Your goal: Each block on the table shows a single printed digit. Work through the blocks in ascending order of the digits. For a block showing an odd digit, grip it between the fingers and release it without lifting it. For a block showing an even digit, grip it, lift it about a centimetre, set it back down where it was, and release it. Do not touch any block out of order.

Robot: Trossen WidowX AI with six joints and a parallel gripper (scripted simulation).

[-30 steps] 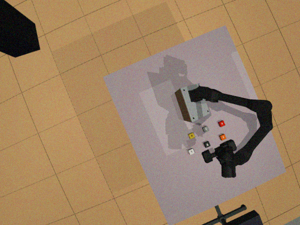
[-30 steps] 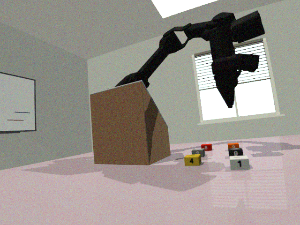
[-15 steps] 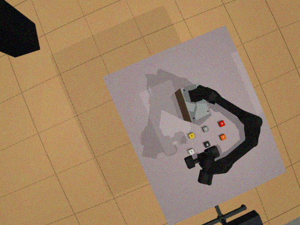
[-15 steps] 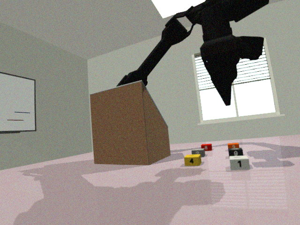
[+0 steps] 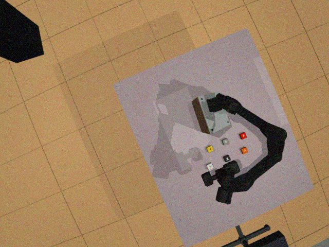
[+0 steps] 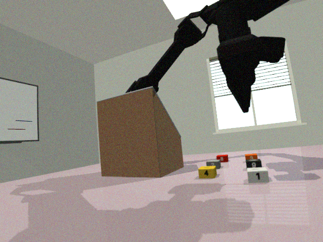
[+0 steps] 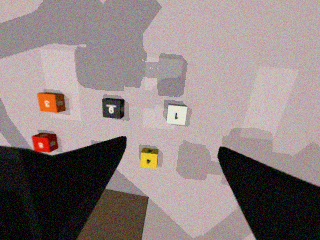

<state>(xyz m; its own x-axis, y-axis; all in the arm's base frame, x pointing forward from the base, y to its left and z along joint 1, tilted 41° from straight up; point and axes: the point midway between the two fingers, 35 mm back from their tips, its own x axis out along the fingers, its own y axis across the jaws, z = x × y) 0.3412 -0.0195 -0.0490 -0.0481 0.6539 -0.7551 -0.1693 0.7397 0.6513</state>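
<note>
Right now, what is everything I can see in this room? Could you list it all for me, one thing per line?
white block: one, digit 1, nearest the exterior camera on the right
yellow block: one, digit 4, left of the white one
black block: one, digit 9, just behind the white one
grey block: one, digit too blurred to read, behind the yellow one
orange block: one, digit 3, far row on the right
red block: one, digit unclear, far row on the left
table: one, pale lilac
brown box: one, on the table, carrying the arm's base
window: one, back wall, blinds half down
whiteboard: one, left wall
arm: one, black
end effector: one, black, open and empty, high above the blocks
</note>
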